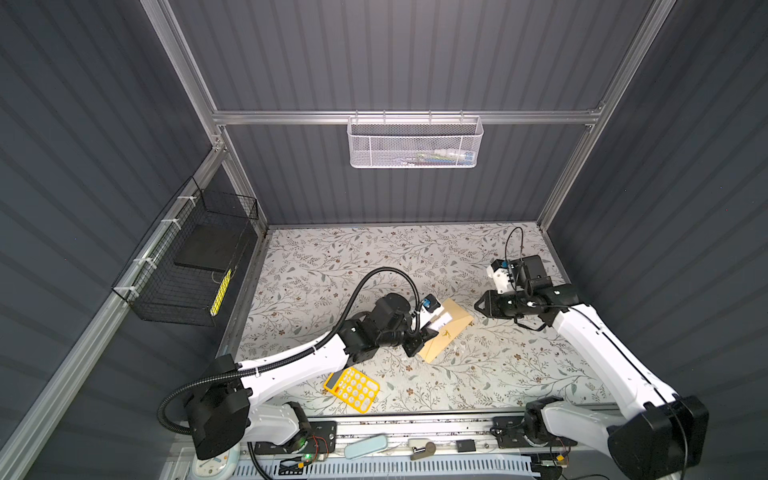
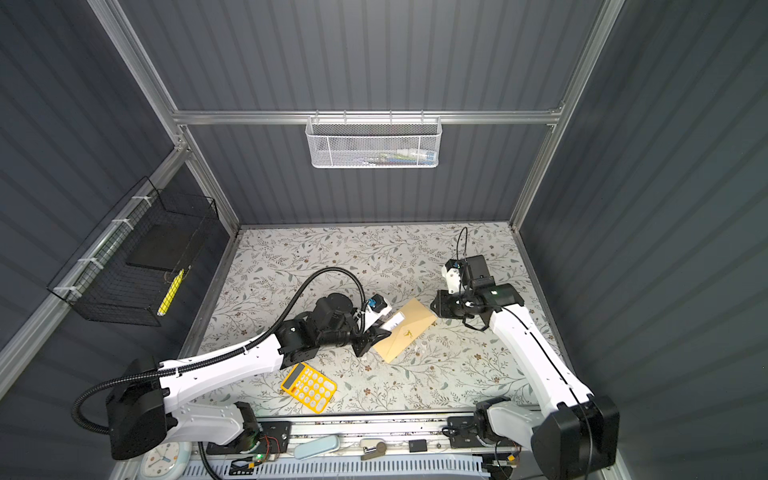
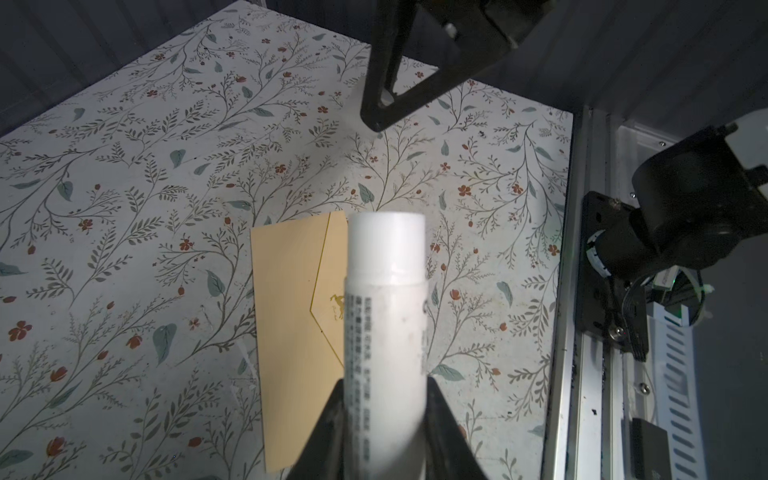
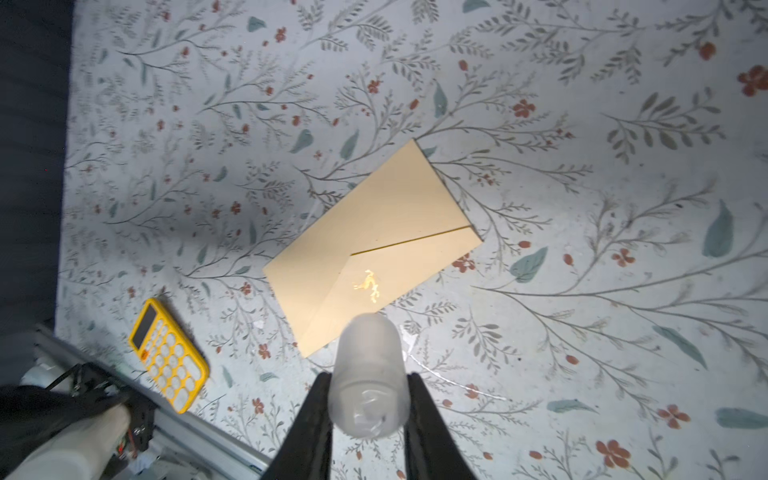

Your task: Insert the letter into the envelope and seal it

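Note:
The tan envelope [image 1: 451, 332] [image 2: 409, 330] [image 4: 374, 232] lies flat and slanted in mid-table, its triangular flap with a gold mark [image 4: 368, 286] folded down over the body. The letter is not in view. My left gripper [image 1: 420, 336] [image 3: 384, 388] is shut on a white glue-stick tube [image 3: 386, 270] [image 1: 440, 321], which hangs uncapped over the envelope's [image 3: 291, 332] left end. My right gripper [image 1: 480, 307] [image 4: 368, 380] hovers just off the envelope's right corner, shut on a translucent cap [image 4: 368, 345].
A yellow calculator [image 1: 352, 389] [image 4: 168, 355] lies near the front edge, left of the envelope. On the back wall hangs a white mesh basket [image 1: 415, 143], on the left wall a black wire basket [image 1: 195, 257]. The front rail [image 1: 415, 428] carries both arm bases.

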